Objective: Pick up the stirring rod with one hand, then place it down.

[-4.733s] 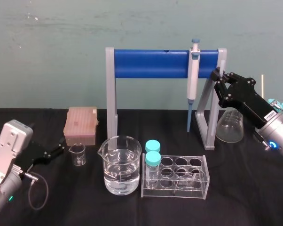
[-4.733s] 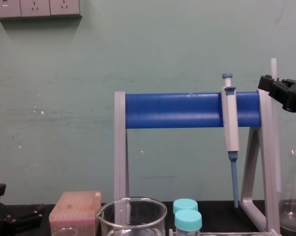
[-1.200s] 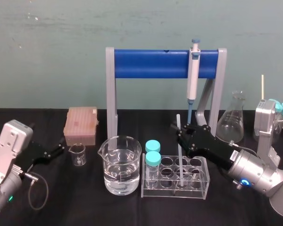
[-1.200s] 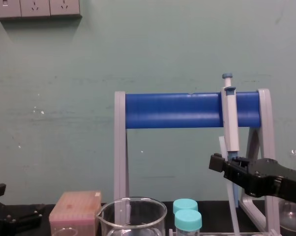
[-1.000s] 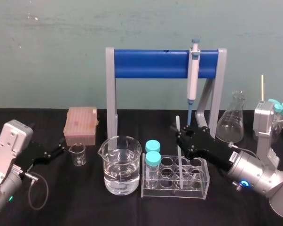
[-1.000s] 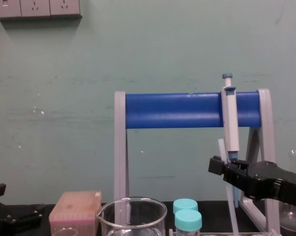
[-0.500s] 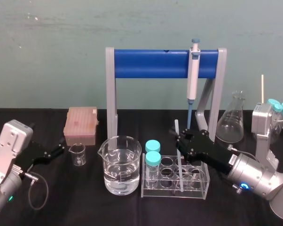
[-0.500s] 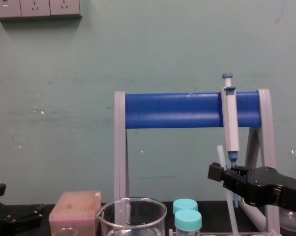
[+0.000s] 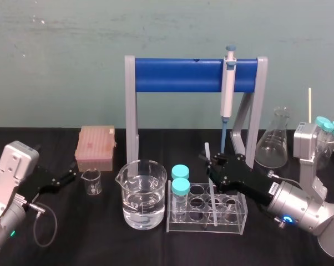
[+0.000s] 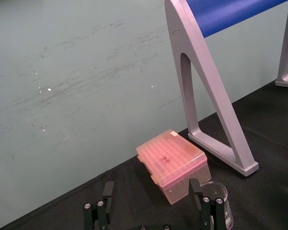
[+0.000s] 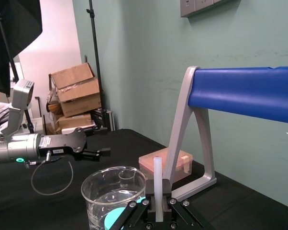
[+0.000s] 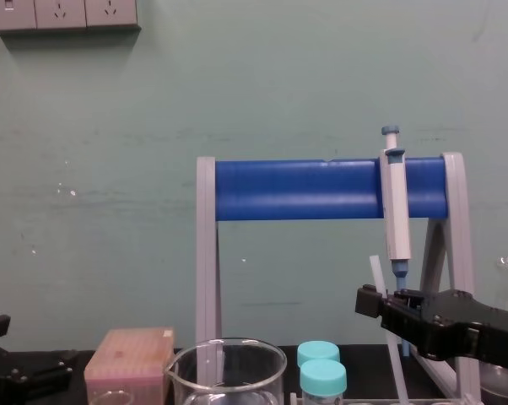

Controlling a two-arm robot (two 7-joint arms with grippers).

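At the left of the matte black table [image 9: 100, 244], my left gripper [image 9: 67, 178] sits low, its flat fingers spread and empty. Right of the round glass beaker [image 9: 144, 194], my right gripper [image 9: 211, 166] pinches the thin translucent stirring rod [image 9: 207, 151]. The rod is slightly tilted, with its lower end inside the clear test-tube rack [image 9: 240, 211].
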